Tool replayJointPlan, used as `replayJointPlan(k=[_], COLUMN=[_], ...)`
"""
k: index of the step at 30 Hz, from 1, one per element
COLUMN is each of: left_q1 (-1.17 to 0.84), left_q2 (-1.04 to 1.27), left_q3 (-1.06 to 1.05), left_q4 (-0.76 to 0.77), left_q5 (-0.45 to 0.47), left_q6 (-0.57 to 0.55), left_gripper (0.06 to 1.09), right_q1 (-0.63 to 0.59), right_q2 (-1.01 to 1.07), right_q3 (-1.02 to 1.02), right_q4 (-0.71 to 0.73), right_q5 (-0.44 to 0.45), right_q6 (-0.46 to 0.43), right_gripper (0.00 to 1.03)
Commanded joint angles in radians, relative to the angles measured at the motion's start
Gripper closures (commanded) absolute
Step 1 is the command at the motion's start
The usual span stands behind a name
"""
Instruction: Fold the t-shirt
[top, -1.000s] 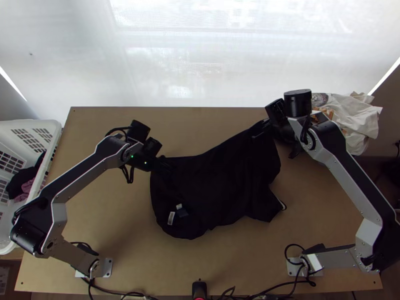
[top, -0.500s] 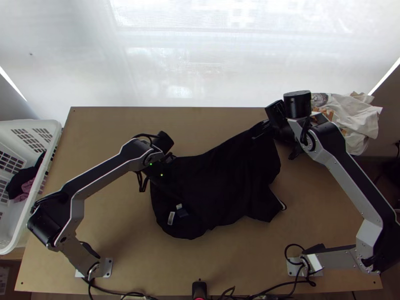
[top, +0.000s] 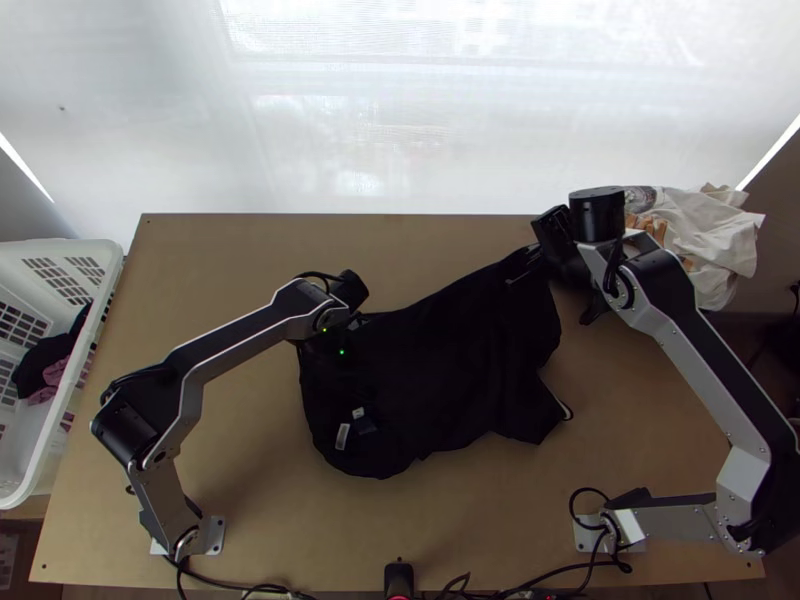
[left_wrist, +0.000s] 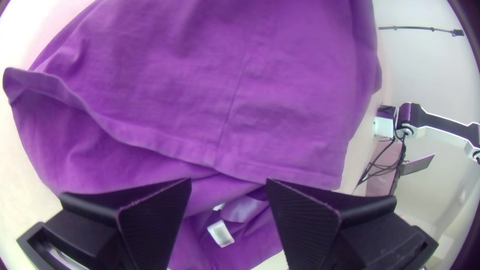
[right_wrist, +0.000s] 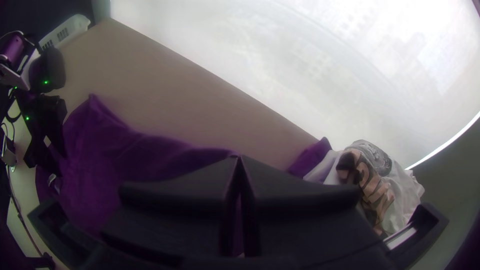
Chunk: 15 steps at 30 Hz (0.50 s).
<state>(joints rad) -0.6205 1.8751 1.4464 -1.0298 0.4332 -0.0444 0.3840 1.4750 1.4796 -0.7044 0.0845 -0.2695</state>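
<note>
The t-shirt (top: 430, 370) was spread unevenly across the middle of the table (top: 250, 440), slanting from near left to far right, its far right corner drawn out. That corner was pinched by the right gripper (right_wrist: 240, 159), its fingers closed together on the cloth. The left gripper (left_wrist: 228, 182) was held wide apart over the shirt's left part, with nothing gripped; whether the cloth was touched could not be told. A white label (top: 343, 436) was exposed at the near left end.

The shirt was judged to be being straightened before folding. If the left fingers were closed across the loose edge beneath them, two layers could be caught instead of one, and a crease folded in. If the right corner were pulled without the left part being secured, the whole shirt could be dragged towards the white cloth (top: 705, 235) at far right, or the pinch lost.
</note>
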Motion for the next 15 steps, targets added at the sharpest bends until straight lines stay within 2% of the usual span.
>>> replayJointPlan(k=[1, 11, 14, 15], left_q1=[-0.024, -0.041, -0.041, -0.041], left_q2=[0.065, 0.117, 0.124, 0.124], left_q3=[0.029, 0.083, 0.08, 0.078], left_q4=[0.031, 0.05, 0.06, 0.065], left_q5=[0.001, 0.001, 0.001, 0.001], left_q6=[-0.026, -0.045, -0.048, -0.049], left_gripper=[0.34, 0.34, 0.47, 0.49], right_q1=[0.001, 0.001, 0.0, 0.0], right_q2=[-0.012, -0.036, -0.041, -0.042], right_q3=[-0.013, -0.045, -0.048, -0.05], right_q4=[0.0, 0.0, 0.0, 0.0], right_q5=[0.0, 0.0, 0.0, 0.0], right_q6=[-0.005, -0.007, -0.007, -0.007], right_gripper=[1.0, 1.0, 1.0, 1.0])
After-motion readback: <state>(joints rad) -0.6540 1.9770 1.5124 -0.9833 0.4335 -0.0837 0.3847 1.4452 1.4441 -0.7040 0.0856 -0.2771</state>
